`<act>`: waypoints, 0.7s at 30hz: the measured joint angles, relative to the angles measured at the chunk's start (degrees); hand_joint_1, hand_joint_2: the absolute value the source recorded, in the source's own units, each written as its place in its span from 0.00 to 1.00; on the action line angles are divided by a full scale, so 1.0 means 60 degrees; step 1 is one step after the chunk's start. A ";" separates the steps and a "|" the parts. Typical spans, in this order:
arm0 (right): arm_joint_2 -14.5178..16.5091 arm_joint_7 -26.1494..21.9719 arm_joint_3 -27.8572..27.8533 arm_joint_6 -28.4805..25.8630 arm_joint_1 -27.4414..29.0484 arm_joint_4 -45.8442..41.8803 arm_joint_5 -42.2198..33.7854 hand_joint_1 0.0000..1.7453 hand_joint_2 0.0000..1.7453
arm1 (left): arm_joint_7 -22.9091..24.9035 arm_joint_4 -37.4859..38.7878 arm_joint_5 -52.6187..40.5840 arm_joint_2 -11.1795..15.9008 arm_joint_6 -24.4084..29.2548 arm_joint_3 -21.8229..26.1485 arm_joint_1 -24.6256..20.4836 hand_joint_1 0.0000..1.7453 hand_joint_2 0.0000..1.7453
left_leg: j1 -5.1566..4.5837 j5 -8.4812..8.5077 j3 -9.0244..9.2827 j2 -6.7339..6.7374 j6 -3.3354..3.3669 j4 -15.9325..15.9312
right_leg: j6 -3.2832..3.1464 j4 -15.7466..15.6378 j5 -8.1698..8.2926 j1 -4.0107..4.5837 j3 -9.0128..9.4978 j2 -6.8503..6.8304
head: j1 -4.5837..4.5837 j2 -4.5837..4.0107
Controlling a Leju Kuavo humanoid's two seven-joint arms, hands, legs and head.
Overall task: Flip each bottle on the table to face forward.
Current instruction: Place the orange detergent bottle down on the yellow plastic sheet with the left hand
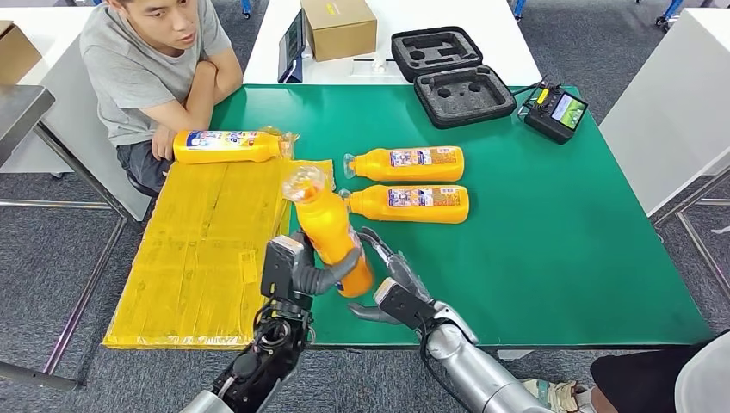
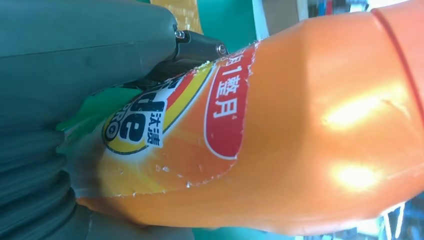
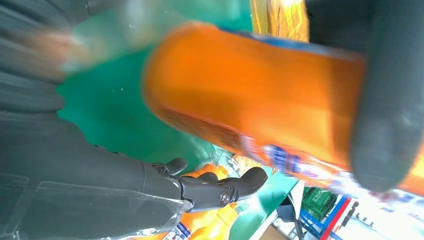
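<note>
Bottle in hand: orange bottle (image 1: 331, 232) is lifted off the green table (image 1: 559, 249), tilted, its clear cap end pointing away from the robot; the left wrist view shows its label side close up.
Left hand: left hand (image 1: 297, 268) is wrapped around the lower body of the bottle, thumb across the front, carrying it.
Right hand: right hand (image 1: 392, 280) is just beside the bottle's base, fingers spread and holding nothing; whether a fingertip touches the bottle I cannot tell.
Other bottles: two bottles (image 1: 411, 163) (image 1: 413, 204) lie side by side on the table beyond, labels up; one more (image 1: 225, 146) lies on the yellow mat (image 1: 198, 249) near a seated person (image 1: 151, 69).
Step, as I judge it: turning the held bottle so its label faces forward, then laying it down.
How to do it well: keep the left grip firm on the smooth plastic, use the right hand to steady the base, roll slowly, and lower it into the free space near the robot, apart from the two lying bottles.
Risk: a slip from the grasp could knock the nearest bottle.
</note>
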 joint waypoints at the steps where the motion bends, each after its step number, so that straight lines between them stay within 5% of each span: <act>1: 0.0000 0.0000 0.0000 -0.0014 0.0037 -0.0057 -0.0005 0.00 1.00 | 0.0000 -0.0089 -0.0047 0.0025 0.0146 0.0089 -0.0001 1.00 1.00 | 0.0000 0.0000 0.0000 0.0000 0.0000 0.0000 | 0.0000 0.0000 0.0000 0.0000 0.0000 0.0000 | -0.0001 0.0000; 8: 0.0016 0.0000 -0.0020 -0.0059 0.0316 -0.0593 -0.0136 0.00 1.00 | 0.0000 -0.1475 -0.3787 0.0261 0.2935 0.0927 0.0047 1.00 1.00 | 0.0005 0.0001 0.0000 0.0000 -0.0001 0.0000 | 0.0000 0.0002 0.0000 0.0003 0.0000 -0.0001 | -0.0001 0.0000; 16: 0.0058 0.0000 -0.0639 0.0152 0.0819 -0.1277 -0.0328 0.00 1.00 | 0.0000 -0.3178 -1.1505 0.0115 0.3091 0.3428 0.0120 0.98 1.00 | 0.0003 0.0001 0.0001 0.0001 -0.0001 0.0000 | -0.0001 0.0002 -0.0001 0.0000 0.0000 0.0000 | 0.0000 0.0000; 21: 0.0184 0.0000 -0.1071 0.0421 0.1037 -0.1521 -0.0346 0.00 1.00 | 0.0041 -0.3882 -1.4177 -0.0067 0.3096 0.4605 0.0111 0.99 1.00 | 0.0005 0.0001 0.0002 0.0003 -0.0002 0.0000 | -0.0001 0.0002 -0.0001 0.0002 -0.0001 0.0001 | -0.0001 0.0000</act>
